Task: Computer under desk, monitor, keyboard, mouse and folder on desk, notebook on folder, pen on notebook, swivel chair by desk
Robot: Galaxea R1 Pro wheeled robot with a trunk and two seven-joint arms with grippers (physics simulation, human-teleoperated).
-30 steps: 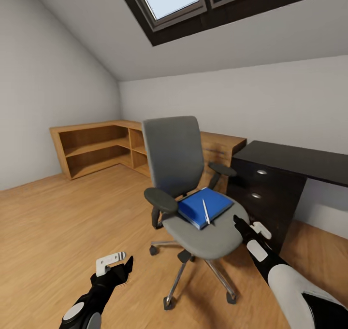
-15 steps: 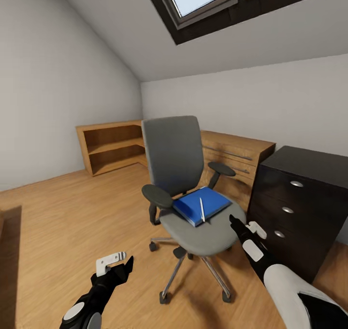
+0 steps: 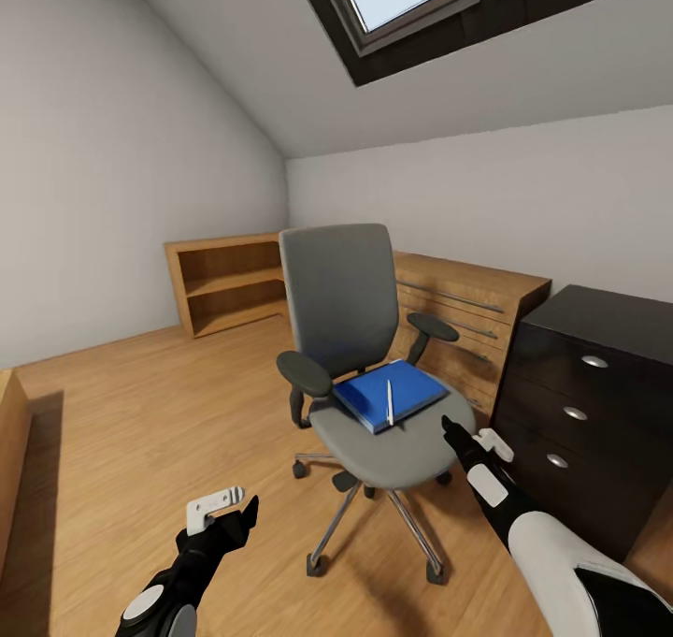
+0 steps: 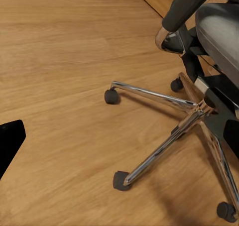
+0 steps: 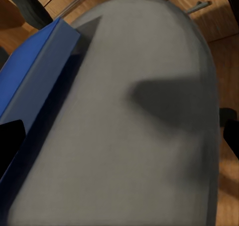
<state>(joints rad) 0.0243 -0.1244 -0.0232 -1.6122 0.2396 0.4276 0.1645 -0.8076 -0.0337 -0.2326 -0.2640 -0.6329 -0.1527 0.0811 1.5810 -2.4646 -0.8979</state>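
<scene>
The grey swivel chair [image 3: 338, 308] stands in the middle of the room on its metal base [image 4: 196, 111]. On its seat [image 5: 149, 111] lies the blue folder [image 3: 393, 392] [image 5: 45, 86], and the white pen [image 3: 389, 401] rests on top of it. The desk's dark drawer unit [image 3: 584, 412] is just right of the chair. My right gripper [image 3: 449, 428] [image 5: 119, 136] hovers open over the seat's front right edge, beside the folder. My left gripper [image 3: 245, 511] hangs open and empty above the floor, left of the chair base. Computer, monitor, keyboard, mouse and notebook are out of view.
A light-wood chest of drawers [image 3: 477, 305] stands behind the chair against the wall. An open wooden shelf unit [image 3: 229, 280] sits in the far corner. Wood floor [image 3: 140, 403] stretches left of the chair. A wooden edge [image 3: 9, 450] shows at far left.
The camera has moved: shelf, chest and drawer unit have slid right in the picture. The chair stays centred. Both arms hold nearly the same pose, the right gripper still at the seat's edge.
</scene>
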